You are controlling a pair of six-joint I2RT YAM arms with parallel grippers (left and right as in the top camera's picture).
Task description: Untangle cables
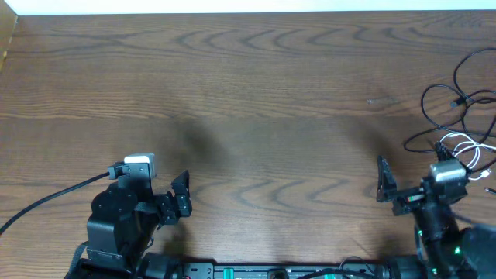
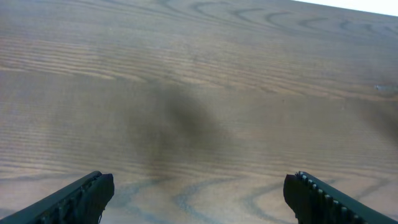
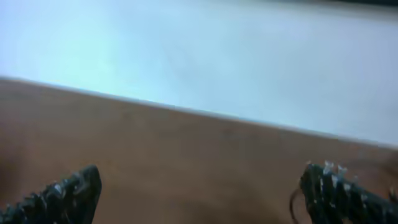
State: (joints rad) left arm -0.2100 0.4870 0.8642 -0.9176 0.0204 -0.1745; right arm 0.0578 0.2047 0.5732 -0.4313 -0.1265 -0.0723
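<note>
The cables lie in a tangle at the table's far right edge in the overhead view: thin black cords (image 1: 457, 99) in loose loops, and a white cord (image 1: 470, 150) coiled just below them. My right gripper (image 1: 397, 191) is open and empty, just left of the tangle; its wrist view (image 3: 199, 196) is blurred and shows a thin dark strand (image 3: 291, 204) by the right finger. My left gripper (image 1: 180, 195) is open and empty at the lower left, far from the cables; its wrist view (image 2: 199, 193) shows only bare wood between the fingers.
The wooden table (image 1: 256, 101) spans the view, with a pale wall strip along its far edge (image 1: 256, 6). A thick black arm wire (image 1: 54, 198) trails left from the left arm. The arm bases stand along the front edge.
</note>
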